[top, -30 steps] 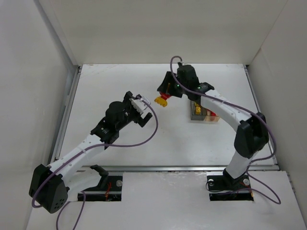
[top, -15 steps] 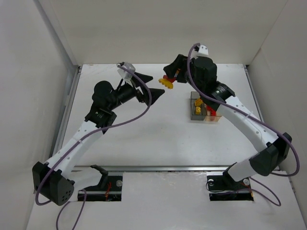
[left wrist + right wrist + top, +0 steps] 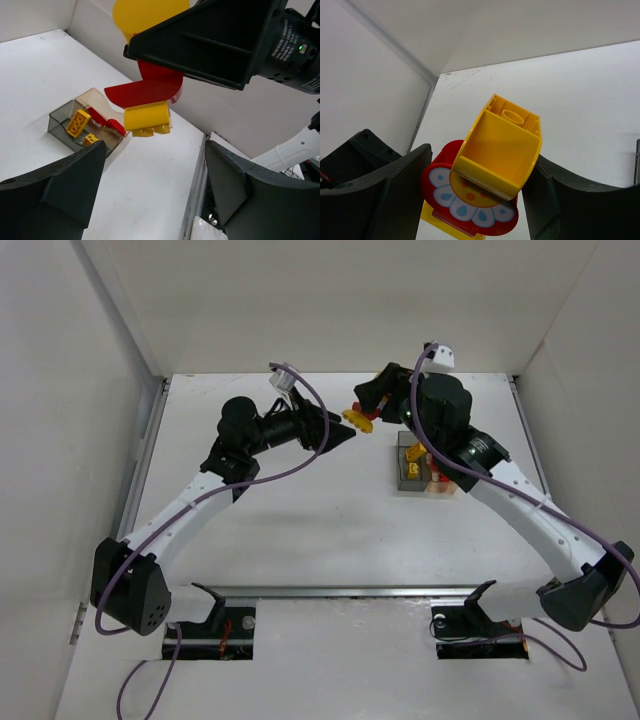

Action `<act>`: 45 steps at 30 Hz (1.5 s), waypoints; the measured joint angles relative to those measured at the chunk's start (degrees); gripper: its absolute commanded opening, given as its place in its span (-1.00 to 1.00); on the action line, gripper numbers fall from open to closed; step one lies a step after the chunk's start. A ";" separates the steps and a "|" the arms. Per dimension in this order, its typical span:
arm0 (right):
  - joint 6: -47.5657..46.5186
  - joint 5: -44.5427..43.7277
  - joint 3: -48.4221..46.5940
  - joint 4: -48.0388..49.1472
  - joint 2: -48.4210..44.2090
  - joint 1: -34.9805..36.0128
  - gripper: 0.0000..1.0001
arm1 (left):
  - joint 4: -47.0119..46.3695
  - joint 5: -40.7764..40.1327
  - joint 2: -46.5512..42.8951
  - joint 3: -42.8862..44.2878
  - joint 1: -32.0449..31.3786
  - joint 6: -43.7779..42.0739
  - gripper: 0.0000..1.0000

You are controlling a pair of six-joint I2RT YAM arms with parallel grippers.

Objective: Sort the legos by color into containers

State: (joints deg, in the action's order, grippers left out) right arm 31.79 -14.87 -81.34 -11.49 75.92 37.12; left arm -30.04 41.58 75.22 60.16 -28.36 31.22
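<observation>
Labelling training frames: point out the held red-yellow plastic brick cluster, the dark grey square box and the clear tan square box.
red-yellow plastic brick cluster (image 3: 147, 119): left wrist view, lower yellow block.
dark grey square box (image 3: 61, 130): left wrist view, near wall.
clear tan square box (image 3: 95, 96): left wrist view, far wall.

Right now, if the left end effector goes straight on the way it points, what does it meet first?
Probably the red-and-yellow lego stack gripped by the right end effector, dead ahead; the gap is unclear.

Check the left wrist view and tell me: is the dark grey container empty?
No, yellow legos lie inside the dark grey container.
</observation>
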 measured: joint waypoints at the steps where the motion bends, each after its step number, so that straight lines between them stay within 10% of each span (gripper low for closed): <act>1: 0.00 -0.13 0.13 0.04 0.00 0.13 -1.00 | -0.15 0.31 0.02 0.00 -0.02 0.20 0.48; 19: 0.57 -1.51 0.17 1.33 1.03 2.58 -1.00 | -1.66 1.33 -0.02 0.28 0.76 1.07 -0.33; 26: 0.37 -2.23 -0.15 1.16 3.06 4.48 -1.00 | -2.43 1.46 -0.33 0.28 0.57 1.62 0.32; 34: 0.57 -2.36 -0.15 0.63 3.72 5.22 -1.00 | -4.07 2.43 -0.85 0.28 0.28 1.66 0.00; 45: -1.22 -5.44 -0.15 0.68 3.50 5.33 -1.00 | -1.99 2.91 -0.85 0.28 0.33 0.31 0.54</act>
State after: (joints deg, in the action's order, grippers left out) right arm 30.57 -20.32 -81.49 -10.81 79.42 42.46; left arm -32.03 44.49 74.37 60.45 -28.03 31.53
